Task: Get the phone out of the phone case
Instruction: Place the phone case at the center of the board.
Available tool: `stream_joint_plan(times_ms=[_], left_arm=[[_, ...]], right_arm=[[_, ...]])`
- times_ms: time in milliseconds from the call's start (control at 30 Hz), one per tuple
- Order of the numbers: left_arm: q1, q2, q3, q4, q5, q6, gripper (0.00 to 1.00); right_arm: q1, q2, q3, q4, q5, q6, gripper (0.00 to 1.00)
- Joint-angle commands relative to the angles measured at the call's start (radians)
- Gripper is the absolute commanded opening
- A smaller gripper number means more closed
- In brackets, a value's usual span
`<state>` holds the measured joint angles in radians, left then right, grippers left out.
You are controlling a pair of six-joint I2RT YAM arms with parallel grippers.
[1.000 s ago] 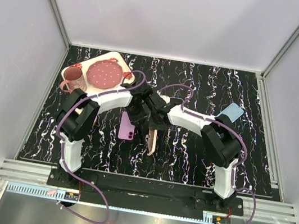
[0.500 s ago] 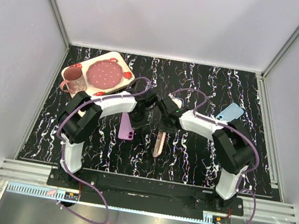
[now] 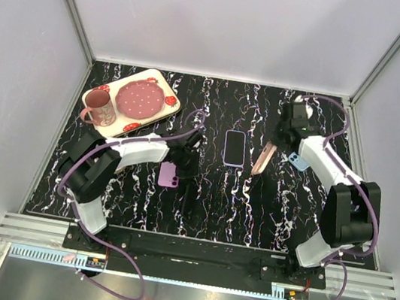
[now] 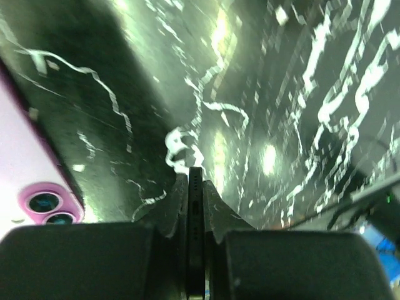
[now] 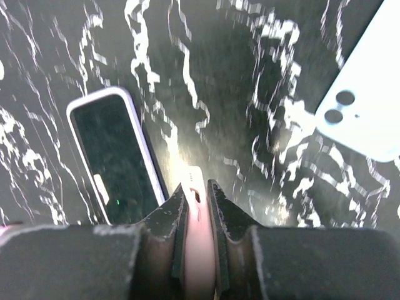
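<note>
tabletop (image 3: 289,210): glossy black marble-look, throws glare. case (image 5: 199,262) in right claw (image 5: 197,190): matt pink, soft-looking plastic (rubbery look). screen (image 5: 115,156) left of it: glossy glass. phone (image 4: 195,250) in left claw (image 4: 195,181): smooth dark edge.

no legible txt, logos or nos. anywhere. nothing readable on edge of slim black phone (image 4: 195,212), soft pink phone case (image 5: 199,250), or backs of lilac twin-lens phone (image 4: 22,162) & pale blue twin-lens phone (image 5: 369,119). ticks on pale ruled strip (image 3: 39,254) at near rail too small to read.

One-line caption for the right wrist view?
Right gripper clamps the pink phone case edge-on above the marbled table, between a screen-up lavender-cased phone and a face-down pale blue phone.
</note>
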<state>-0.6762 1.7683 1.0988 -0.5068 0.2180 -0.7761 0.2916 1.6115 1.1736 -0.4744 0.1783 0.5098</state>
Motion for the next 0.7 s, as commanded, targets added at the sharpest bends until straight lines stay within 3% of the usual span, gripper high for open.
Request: stream_joint_plan(times_ms=[0,133,233,267,367,400,533,667], left_arm=[[0.012,-0.099,-0.1,0.212,0.312,0.159,0.0],[0.013,-0.145,-0.119,0.182,0.368,0.231,0.0],[0.018,-0.194,-0.146,0.18,0.366,0.261,0.0],[0.021,-0.201,-0.151,0.179,0.379,0.264,0.0],[0.032,-0.191,-0.119,0.127,0.364,0.313,0.0],[0.035,-0.17,-0.084,0.102,0.35,0.345,0.0],[0.036,-0.122,-0.027,0.022,0.331,0.382,0.0],[0.038,-0.09,0.006,0.019,0.354,0.393,0.0]], right_arm=[[-0.081,0.073,0.15,0.112,-0.1,-0.108,0.0],[-0.144,0.239,0.262,0.193,-0.177,-0.142,0.01],[-0.201,0.35,0.337,0.232,-0.25,-0.155,0.18],[-0.21,0.378,0.394,0.224,-0.257,-0.162,0.47],[-0.233,0.458,0.512,0.145,-0.231,-0.178,0.93],[-0.235,0.471,0.53,0.11,-0.185,-0.185,0.99],[-0.246,0.444,0.567,0.053,-0.108,-0.162,1.0],[-0.244,0.371,0.497,0.034,-0.161,-0.114,1.0]])
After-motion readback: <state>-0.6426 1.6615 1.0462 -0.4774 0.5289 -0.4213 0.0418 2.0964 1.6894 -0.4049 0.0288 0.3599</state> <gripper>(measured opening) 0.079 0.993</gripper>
